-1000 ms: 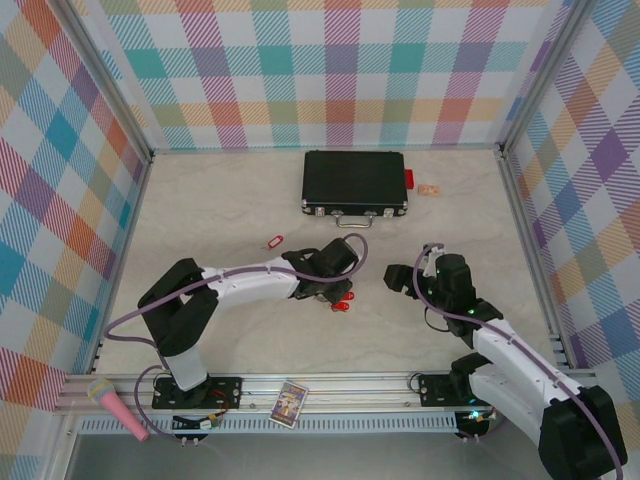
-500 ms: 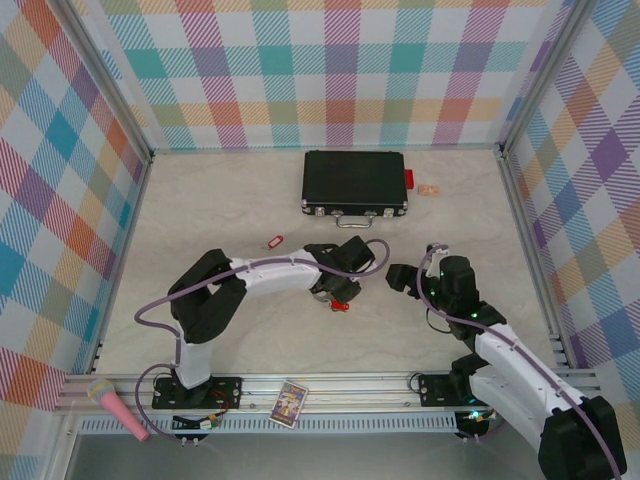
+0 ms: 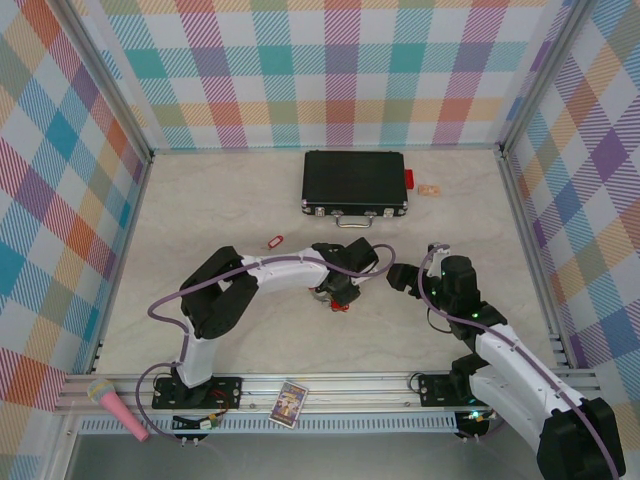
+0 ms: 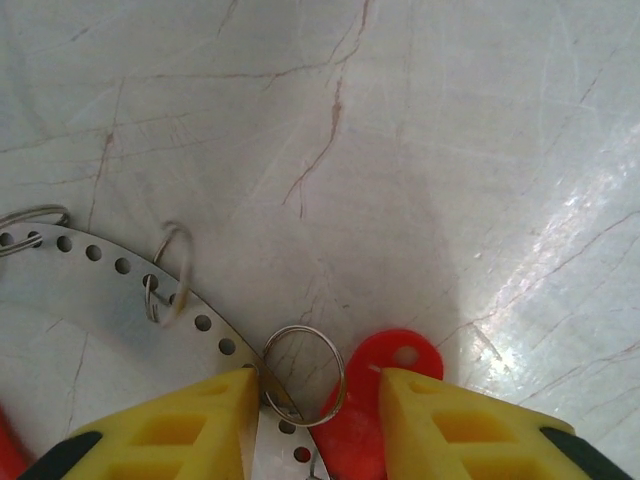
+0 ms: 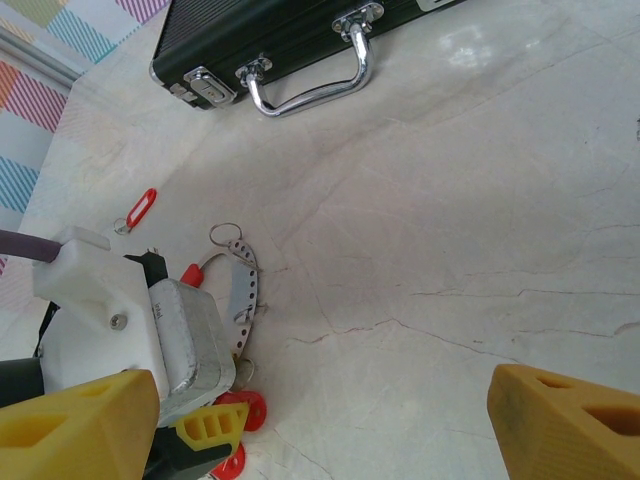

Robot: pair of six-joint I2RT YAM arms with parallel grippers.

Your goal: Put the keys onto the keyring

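Left wrist view: the open left gripper (image 4: 315, 390) is set astride a key (image 4: 378, 352) and the keyring (image 4: 120, 285) at lower centre, so both could be pinched together; the right gripper (image 5: 325, 420) is seen open in the right wrist view

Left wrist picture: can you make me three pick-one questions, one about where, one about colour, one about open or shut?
1. Where does the small split ring lie? A between the yellow fingers; B on a plate; C inside a cup.
2. What colour is the round key tag beside it? A blue; B red; C green.
3. The left gripper is: A open; B shut on a pen; C shut on a spoon.
Answers: A, the fingers flank it; B, it shows bright red; A, a wide gap separates its fingertips.
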